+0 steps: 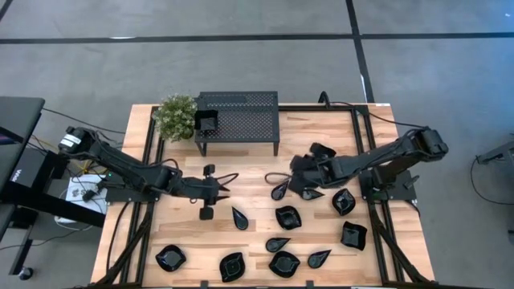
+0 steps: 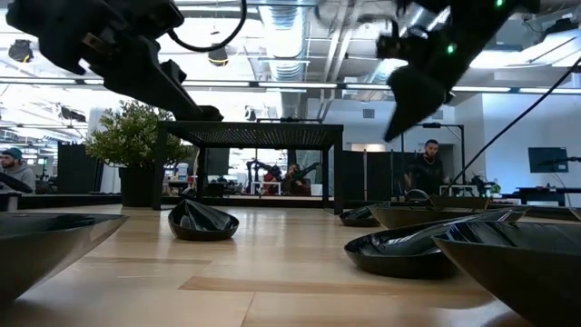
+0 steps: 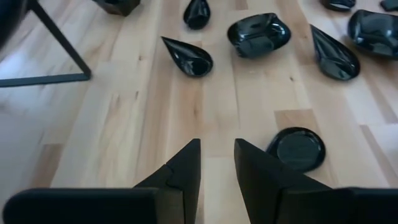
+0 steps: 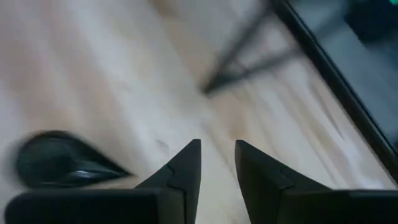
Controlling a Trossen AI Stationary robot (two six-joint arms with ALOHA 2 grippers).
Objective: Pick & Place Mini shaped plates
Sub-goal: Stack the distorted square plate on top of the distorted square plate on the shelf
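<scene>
Roughly a dozen small glossy black dishes (image 1: 288,217) lie scattered on the pale wooden table (image 1: 249,172), all on the near side of the black perforated metal stand (image 1: 238,119) that stands at the table's far edge. Just beside the stand's left end is a small green potted plant (image 1: 175,116), and a small square black dish (image 1: 206,122) rests on the stand's top at that same end.

Nearest the stand among the loose dishes is a teardrop-shaped black dish (image 1: 280,190), just in front of the stand's right leg. Farther from the stand lie another teardrop dish (image 1: 239,217), a scalloped dish (image 1: 343,201), a squarish dish (image 1: 352,235), and a row of dishes along the near edge, including a round one (image 1: 169,258) well to the left.

The left gripper (image 3: 216,155) hovers over bare wood in front of the stand's left half, its two dark fingers parted by a narrow gap with nothing between them. A small teardrop-shaped black dish (image 3: 296,149) lies on the table just beside its fingertips, not touched.

The right gripper (image 4: 217,155) hangs in front of the stand's right leg, fingers likewise a little apart and empty; the wrist view shows the teardrop dish on the table close to its tip, clear of the fingers.

In the low view, people stand and sit in the room beyond the stand.
</scene>
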